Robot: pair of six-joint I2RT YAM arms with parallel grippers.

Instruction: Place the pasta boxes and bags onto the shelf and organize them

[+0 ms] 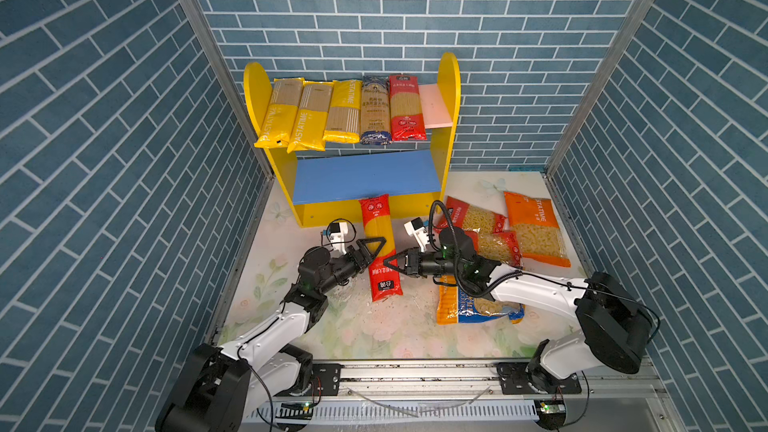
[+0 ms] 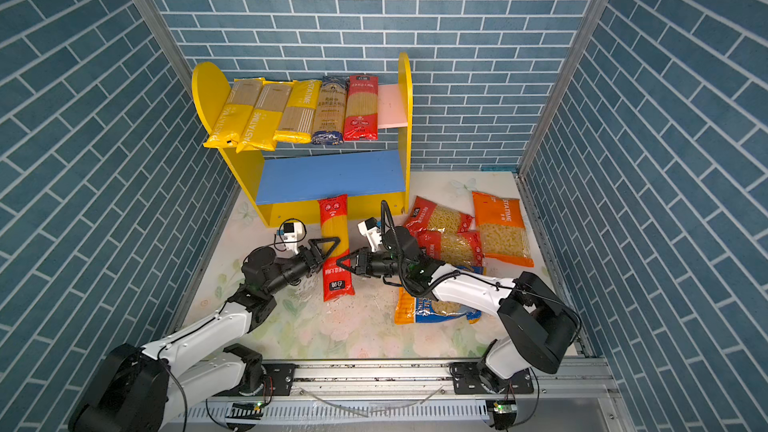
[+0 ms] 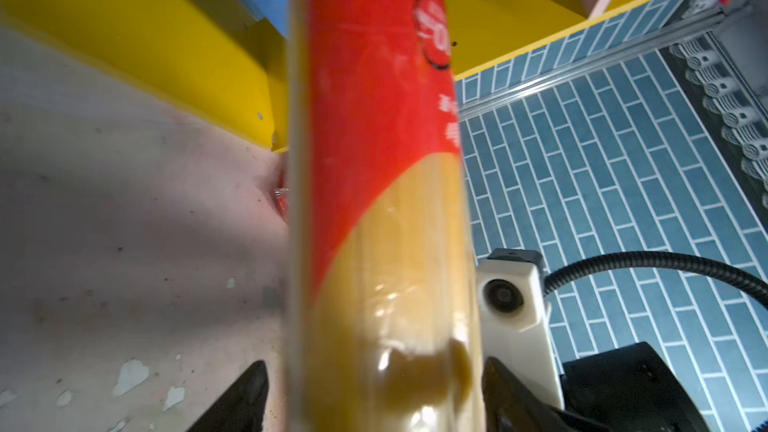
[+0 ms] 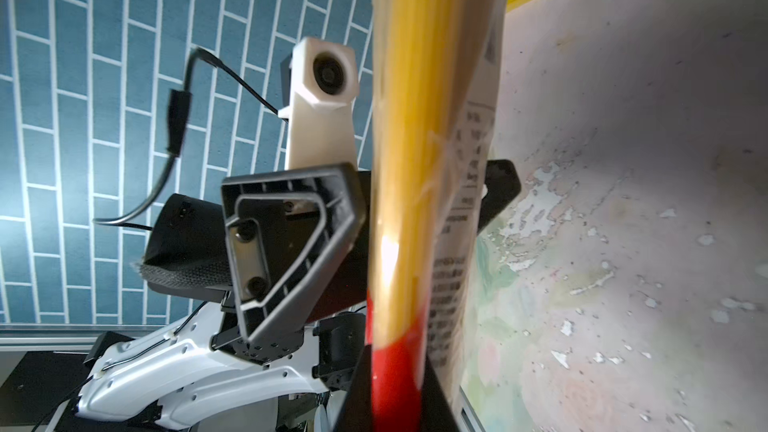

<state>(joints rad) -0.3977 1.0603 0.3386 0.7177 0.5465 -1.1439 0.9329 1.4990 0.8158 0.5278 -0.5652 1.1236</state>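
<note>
In both top views the shelf (image 1: 451,89) bears on its pink board (image 1: 435,108) three yellow PASTATIME packs (image 1: 279,112) (image 1: 309,116) (image 1: 343,112), one dark blue pack (image 1: 375,112), one red pack (image 1: 406,108). Left wrist view: left gripper (image 3: 374,367) spread around the red spaghetti pack (image 3: 374,118) before the shelf. Right wrist view: right gripper (image 4: 397,380) pinches it.

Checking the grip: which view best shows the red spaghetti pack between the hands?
A top view: the red spaghetti pack shows end to end. Wrist views: left gives a blurred red-and-yellow stretch, right a close yellow stretch.
</note>
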